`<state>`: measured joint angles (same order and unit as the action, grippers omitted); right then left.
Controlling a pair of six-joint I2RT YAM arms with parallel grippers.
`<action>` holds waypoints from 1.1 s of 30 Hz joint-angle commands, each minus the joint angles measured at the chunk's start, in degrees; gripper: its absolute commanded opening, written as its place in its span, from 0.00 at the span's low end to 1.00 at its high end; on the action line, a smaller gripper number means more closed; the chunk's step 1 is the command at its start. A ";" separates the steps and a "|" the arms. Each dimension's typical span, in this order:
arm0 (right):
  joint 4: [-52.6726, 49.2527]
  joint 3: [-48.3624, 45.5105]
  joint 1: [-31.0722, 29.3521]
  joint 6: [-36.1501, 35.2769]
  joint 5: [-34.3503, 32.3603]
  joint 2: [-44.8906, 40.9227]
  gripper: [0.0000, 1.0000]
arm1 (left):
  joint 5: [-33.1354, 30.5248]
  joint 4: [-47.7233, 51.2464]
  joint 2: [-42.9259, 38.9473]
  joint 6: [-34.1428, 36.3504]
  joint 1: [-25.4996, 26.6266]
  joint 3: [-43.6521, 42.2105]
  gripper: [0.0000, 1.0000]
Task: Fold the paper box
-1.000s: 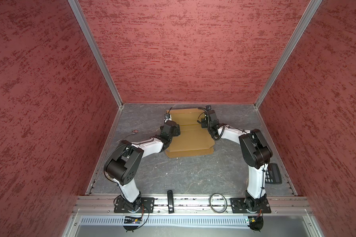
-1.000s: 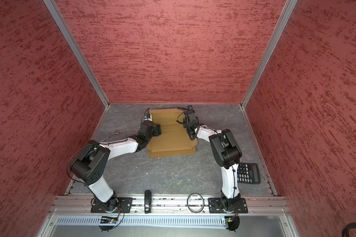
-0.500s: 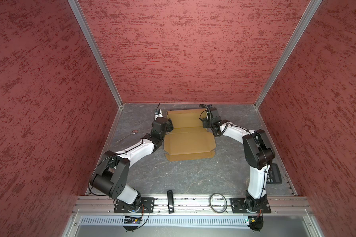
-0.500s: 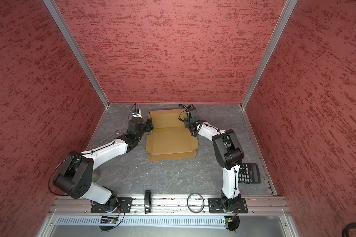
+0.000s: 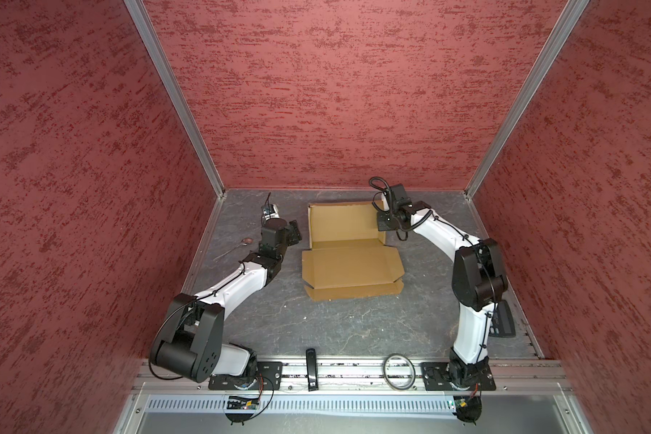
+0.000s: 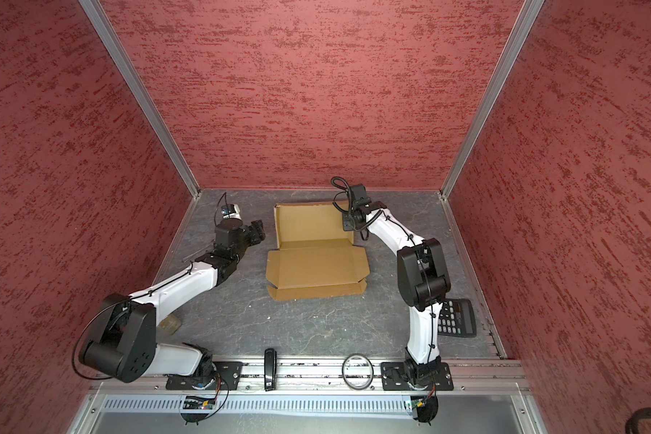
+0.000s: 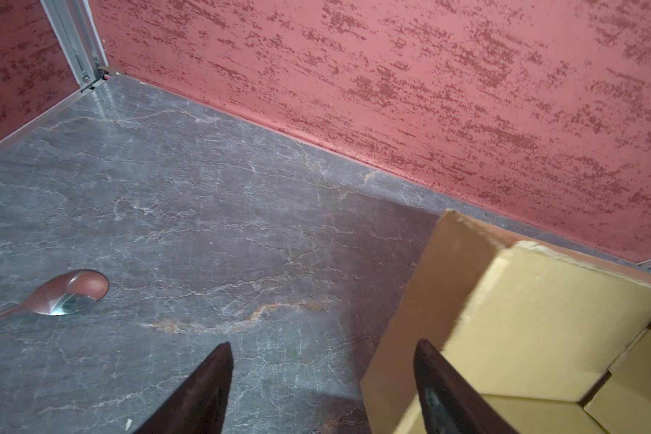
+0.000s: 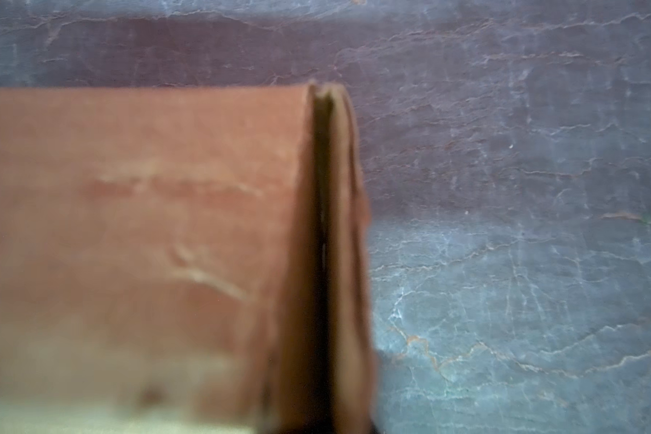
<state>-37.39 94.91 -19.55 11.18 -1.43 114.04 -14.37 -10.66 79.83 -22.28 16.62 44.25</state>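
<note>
In both top views the paper box (image 5: 350, 259) (image 6: 316, 266) lies on the far middle of the grey table (image 5: 335, 327). Its back half has 3 walls raised, and the lid panel lies flat toward the front.

The left arm stretches low from its base, and the left gripper (image 5: 297, 230) (image 6: 258, 229) sits just beside the box's left wall, apart from it, with its jaws spread and empty. The right arm bends high at the elbow and reaches in, and the right gripper (image 5: 383, 224) (image 6: 348, 223) is closed on the box's right wall.

1 second ago the left gripper was over the box's left edge. It has since pulled out to the left and risen. The right gripper has risen a little.

A top view shows the calculator (image 6: 457, 317) whole near the right arm, while in another the arm hides most of it.

The left wrist view shows the 2 fingers (image 7: 211, 387) wide apart over bare table, the box's corner (image 7: 523, 319) beside 1 finger, and a spoon (image 7: 72, 291) lying off to the side.

The right wrist view is blurred. It shows the doubled edge of the cardboard wall (image 8: 140, 244) running toward the camera, but not the fingers themselves.
</note>
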 commanded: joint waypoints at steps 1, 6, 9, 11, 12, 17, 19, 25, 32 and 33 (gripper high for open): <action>-10.80 4.97 0.72 0.19 4.06 2.80 0.01 | 2.02 0.20 -1.41 -0.77 -1.01 -1.17 0.76; -20.07 11.24 0.84 -1.22 4.51 6.37 0.01 | 3.05 0.25 -2.11 -1.07 -2.22 -2.27 0.76; -23.69 13.09 1.01 -1.84 5.00 7.74 0.01 | 3.46 0.09 -2.69 -1.32 -2.78 -3.08 0.76; -26.07 14.04 1.32 -2.24 6.00 8.81 0.01 | 3.67 0.00 -3.10 -1.44 -3.15 -3.62 0.76; -27.20 14.44 1.36 -2.45 6.48 9.36 0.01 | 3.78 -0.05 -3.23 -1.45 -3.34 -3.85 0.76; -32.01 16.99 1.55 -3.51 8.16 11.74 0.02 | 3.91 -0.16 -3.98 -1.47 -3.91 -4.68 0.76; -34.17 18.24 1.64 -3.84 8.69 12.99 0.02 | 4.00 -0.29 -4.24 -1.58 -4.06 -5.03 0.76; -37.08 20.33 1.72 -4.07 8.52 15.53 0.04 | 4.18 -0.60 -4.33 -1.80 -4.49 -5.93 0.76; -39.48 22.43 1.93 -3.87 8.11 18.44 0.06 | 4.28 -0.64 -4.47 -1.84 -4.84 -6.45 0.76; -39.92 23.06 1.89 -3.72 8.11 18.90 0.06 | 4.27 -0.82 -4.51 -1.87 -4.84 -6.52 0.76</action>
<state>-74.11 116.84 -18.00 7.55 6.33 130.17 -10.39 -10.50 76.42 -23.77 12.29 38.24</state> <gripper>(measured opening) 0.068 0.761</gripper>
